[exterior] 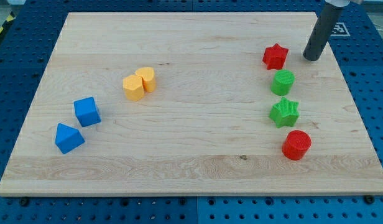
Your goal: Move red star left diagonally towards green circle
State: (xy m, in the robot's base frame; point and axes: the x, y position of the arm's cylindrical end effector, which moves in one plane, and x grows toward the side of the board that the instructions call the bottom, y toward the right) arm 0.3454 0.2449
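The red star (275,56) lies at the view's upper right of the wooden board. The green circle (283,81) sits just below it, close but apart. My tip (311,58) rests on the board to the right of the red star, a small gap away, level with it. The dark rod rises from there toward the view's top right corner.
A green star (284,112) and a red circle (296,145) continue the column below the green circle. Two yellow blocks (139,84) touch near the middle left. A blue cube (87,112) and a blue triangular block (69,138) lie at the left. The board's right edge (359,93) is near my tip.
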